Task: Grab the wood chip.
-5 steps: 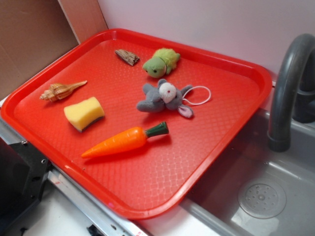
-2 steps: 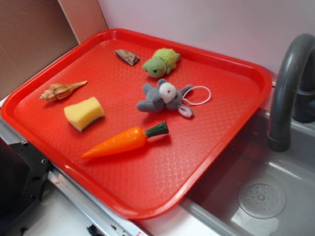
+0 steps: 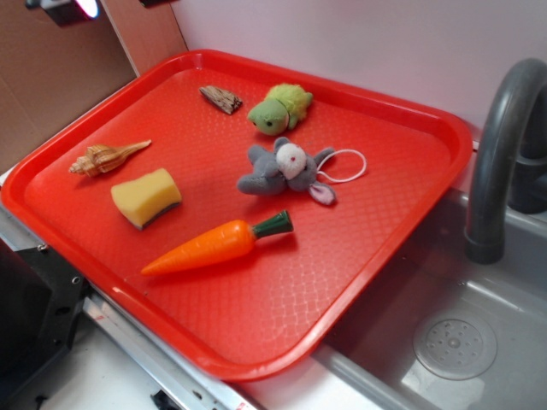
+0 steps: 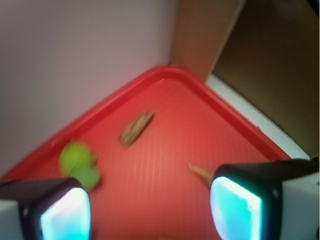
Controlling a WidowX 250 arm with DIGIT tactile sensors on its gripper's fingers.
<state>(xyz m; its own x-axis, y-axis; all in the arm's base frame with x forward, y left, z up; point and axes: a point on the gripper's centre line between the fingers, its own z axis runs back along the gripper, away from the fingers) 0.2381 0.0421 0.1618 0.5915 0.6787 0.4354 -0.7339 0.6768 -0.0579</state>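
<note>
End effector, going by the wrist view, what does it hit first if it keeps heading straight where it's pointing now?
Probably the wood chip, roughly centred ahead of the open end effector on the red tray. Nothing shows between them, though blur leaves depth unclear.

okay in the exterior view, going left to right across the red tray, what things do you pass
Seashell → yellow sponge → carrot and wood chip, about level → green plush turtle and grey plush mouse, about level. Off the tray, the faucet.
</note>
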